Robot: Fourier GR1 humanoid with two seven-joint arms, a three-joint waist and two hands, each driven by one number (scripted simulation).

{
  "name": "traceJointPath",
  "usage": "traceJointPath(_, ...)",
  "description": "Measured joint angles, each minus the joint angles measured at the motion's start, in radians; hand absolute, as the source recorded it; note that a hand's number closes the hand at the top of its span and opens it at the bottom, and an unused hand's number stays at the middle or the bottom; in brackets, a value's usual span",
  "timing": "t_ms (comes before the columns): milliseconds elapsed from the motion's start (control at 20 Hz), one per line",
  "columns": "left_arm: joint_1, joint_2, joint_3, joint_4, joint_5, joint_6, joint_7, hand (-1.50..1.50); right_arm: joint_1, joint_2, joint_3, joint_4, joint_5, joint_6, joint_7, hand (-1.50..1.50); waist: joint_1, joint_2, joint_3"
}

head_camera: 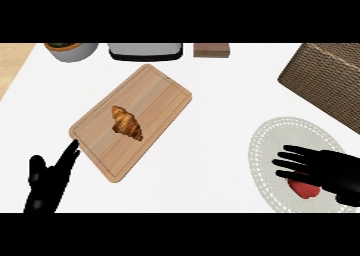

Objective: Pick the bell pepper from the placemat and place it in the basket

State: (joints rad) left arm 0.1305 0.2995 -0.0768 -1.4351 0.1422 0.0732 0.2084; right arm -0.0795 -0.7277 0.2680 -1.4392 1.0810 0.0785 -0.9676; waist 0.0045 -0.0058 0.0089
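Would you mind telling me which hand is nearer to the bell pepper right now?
Right. The right hand hangs directly over the bell pepper on the placemat, partly hiding it; the left hand rests far across the counter, beside the cutting board.

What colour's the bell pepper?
The bell pepper is red; head view, partly under the right hand.

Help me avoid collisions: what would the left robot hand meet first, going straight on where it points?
The wooden cutting board; the left robot hand points at its left corner, though height is unclear.
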Motion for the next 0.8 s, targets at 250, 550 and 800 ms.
traceJointPath(250,-0.012,-0.018,0.006,-0.005,-0.016,0.009,0.037,0.00,-0.007,0.043,0.004,0.032,0.040,-0.018,-0.007,-1.50,-0.001,0.001,-0.001)
traceJointPath(550,0.004,-0.024,0.024,-0.008,-0.024,-0.015,0.020,0.00,-0.005,0.079,-0.011,0.055,0.066,-0.034,-0.018,1.50,-0.002,0.000,0.000)
traceJointPath(800,0.001,-0.030,0.029,-0.023,-0.028,-0.024,0.044,0.00,-0.022,0.095,-0.012,0.078,0.094,-0.090,-0.050,1.50,-0.001,0.000,-0.001)
